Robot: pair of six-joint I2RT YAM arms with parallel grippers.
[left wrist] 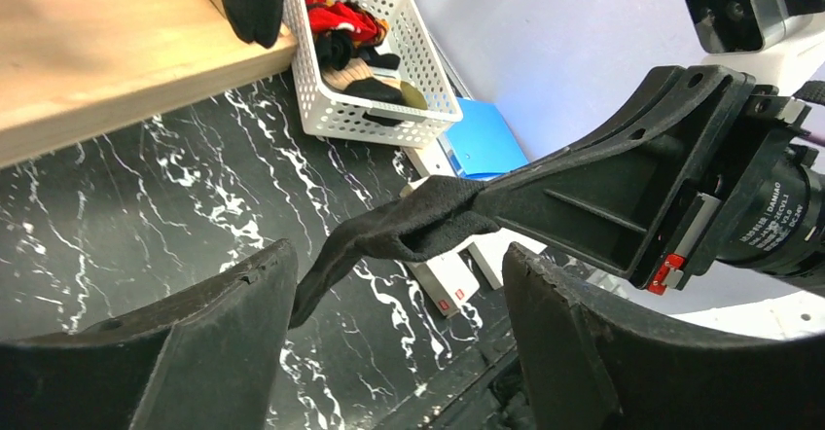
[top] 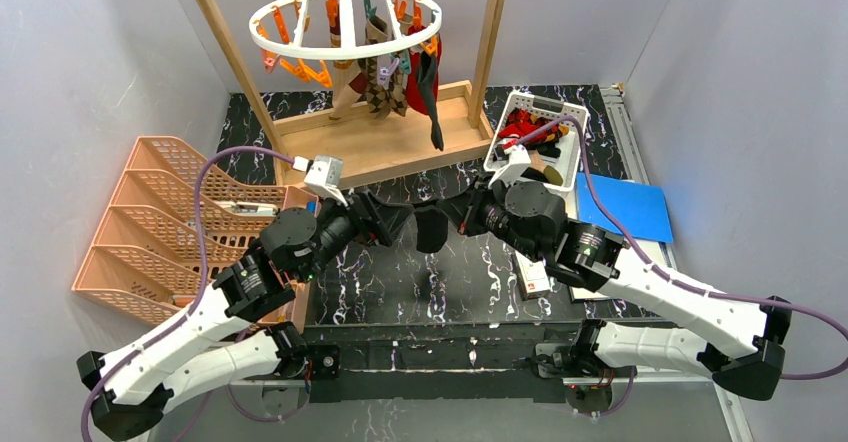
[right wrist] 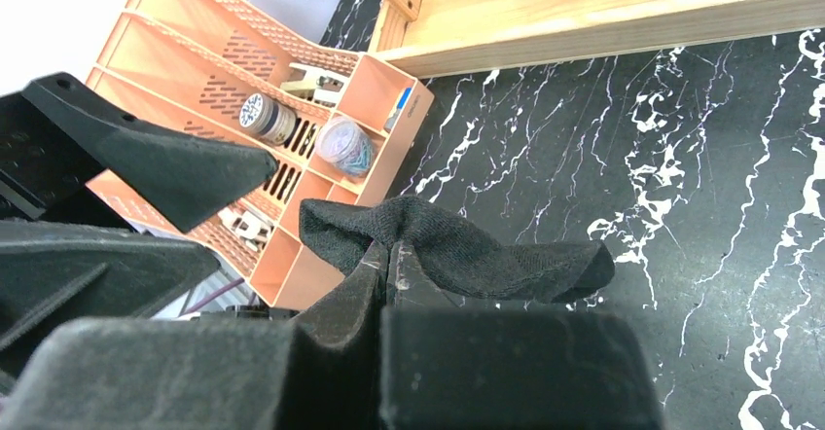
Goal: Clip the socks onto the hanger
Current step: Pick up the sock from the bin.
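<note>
My right gripper (right wrist: 389,250) is shut on a black sock (right wrist: 457,245) and holds it above the marble table; the sock hangs between both arms in the top view (top: 432,227). My left gripper (left wrist: 399,284) is open, its fingertips just short of the sock's upper end without touching it; it shows in the top view (top: 405,220). The white round hanger (top: 345,22) with orange and teal clips hangs from the wooden frame, with an argyle sock (top: 385,77) and a dark sock (top: 430,92) clipped on. More socks (top: 530,137) lie in the white basket.
A white lattice basket (top: 575,167) stands at the right back, a blue folder (top: 625,207) beside it. An orange tiered desk organiser (top: 170,222) fills the left side. The wooden frame's base (top: 380,147) lies at the back. A small white box (left wrist: 452,279) lies on the table.
</note>
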